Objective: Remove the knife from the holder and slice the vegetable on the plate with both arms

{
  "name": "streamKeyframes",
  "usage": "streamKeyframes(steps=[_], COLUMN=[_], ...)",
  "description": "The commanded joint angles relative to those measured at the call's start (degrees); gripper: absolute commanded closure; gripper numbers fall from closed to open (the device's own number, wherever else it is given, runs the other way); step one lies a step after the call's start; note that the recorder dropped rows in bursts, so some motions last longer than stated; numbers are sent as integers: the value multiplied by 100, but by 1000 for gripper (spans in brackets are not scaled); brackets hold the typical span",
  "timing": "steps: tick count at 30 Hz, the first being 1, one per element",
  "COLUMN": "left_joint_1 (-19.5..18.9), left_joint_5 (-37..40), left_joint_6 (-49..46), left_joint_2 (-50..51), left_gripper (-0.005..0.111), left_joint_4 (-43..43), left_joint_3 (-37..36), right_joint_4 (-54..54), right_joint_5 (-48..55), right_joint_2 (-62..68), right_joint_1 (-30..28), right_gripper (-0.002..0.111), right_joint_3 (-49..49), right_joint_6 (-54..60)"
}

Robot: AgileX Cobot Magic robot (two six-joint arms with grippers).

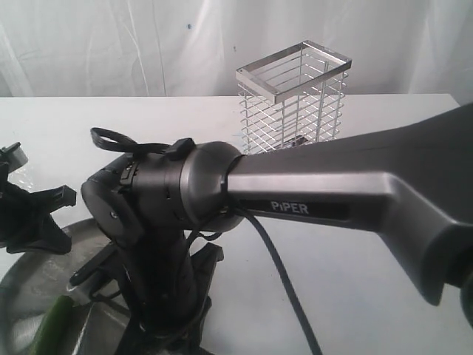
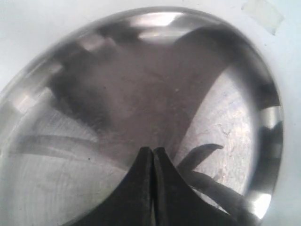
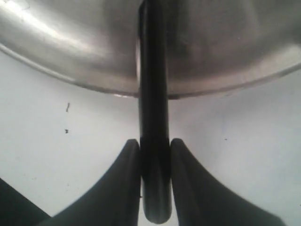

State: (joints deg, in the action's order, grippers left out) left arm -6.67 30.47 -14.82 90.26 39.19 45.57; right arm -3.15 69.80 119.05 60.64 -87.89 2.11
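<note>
The plate lies at the lower left of the exterior view, with the green vegetable on it near the bottom edge. My right arm reaches across to the plate. In the right wrist view my right gripper is shut on the black handle of the knife, which points over the plate's rim. My left gripper is shut with nothing in it, just above the bare plate. The vegetable is out of both wrist views. The wire holder stands at the back.
The white table runs to a white curtain behind. My right arm's wrist hides the plate's right part and its own gripper in the exterior view. My left arm sits at the far left edge.
</note>
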Motion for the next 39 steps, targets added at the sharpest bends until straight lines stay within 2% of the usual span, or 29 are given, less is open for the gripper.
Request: streamKeyframes(steps=[1, 8, 20, 39], left_joint_1=[10, 10, 10, 10], left_joint_5=[421, 433, 371, 508], left_joint_6=[-72, -334, -444, -580], left_joint_2=[-85, -332, -778, -830], left_gripper=[106, 106, 106, 106], left_joint_4=[64, 250, 279, 268], left_joint_3=[181, 181, 190, 190], right_joint_4=[97, -14, -98, 659], right_joint_5=[16, 16, 16, 16], right_joint_2=[-44, -182, -433, -339], right_joint_1=[-311, -385, 122, 293], right_gripper=[108, 108, 108, 108], right_joint_3=[-31, -54, -90, -90], right_joint_6=[-114, -125, 139, 437])
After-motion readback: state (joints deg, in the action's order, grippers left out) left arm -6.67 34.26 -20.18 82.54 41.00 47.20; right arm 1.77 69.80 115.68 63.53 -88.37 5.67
